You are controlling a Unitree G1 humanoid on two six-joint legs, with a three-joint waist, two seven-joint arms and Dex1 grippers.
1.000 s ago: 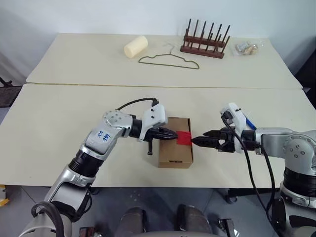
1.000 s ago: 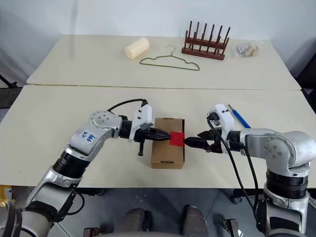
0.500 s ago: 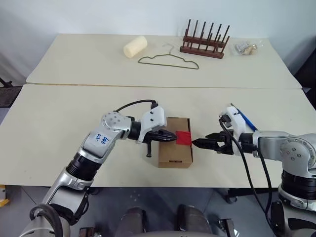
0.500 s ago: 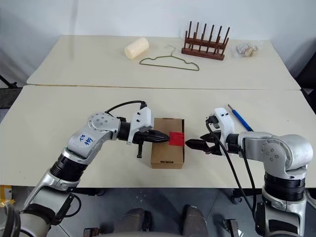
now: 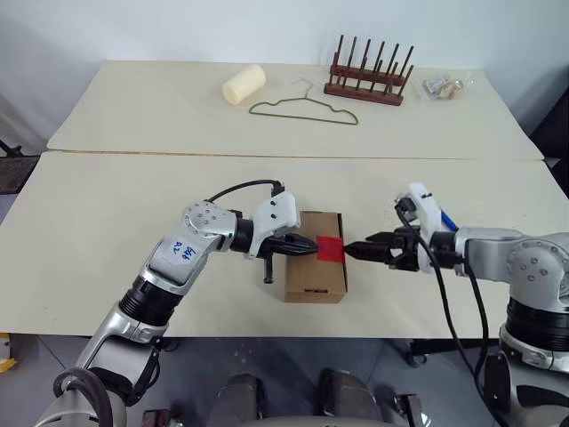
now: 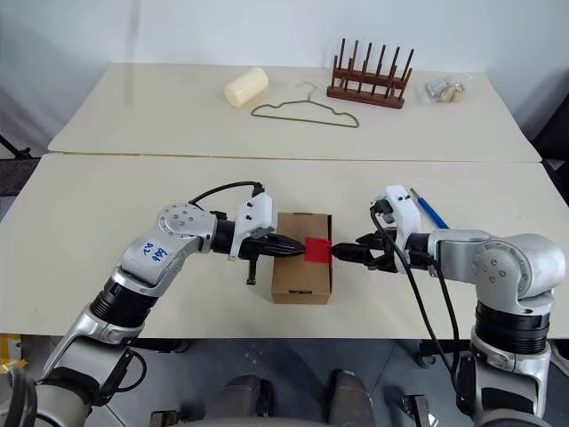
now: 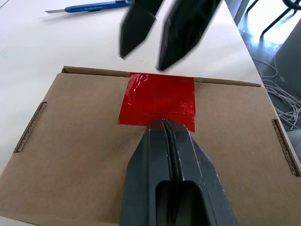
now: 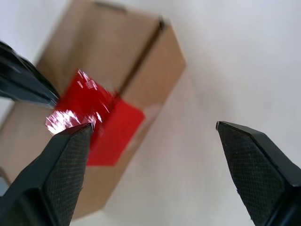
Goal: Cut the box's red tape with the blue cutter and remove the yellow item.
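Cardboard, small and brown, makes the closed box (image 5: 316,256) that lies between the two grippers. The left gripper (image 7: 163,123) has its black fingers pressed together, empty, with the tips resting on the near edge of the shiny red square tape (image 7: 158,100) on the box top. The right gripper (image 8: 153,129) stands wide apart and holds nothing; its tips are just beyond the taped edge of the box. The slim blue cutter (image 7: 91,6) lies on the table behind the right gripper, mostly hidden by it in the left eye view. The box's contents are hidden under the flaps.
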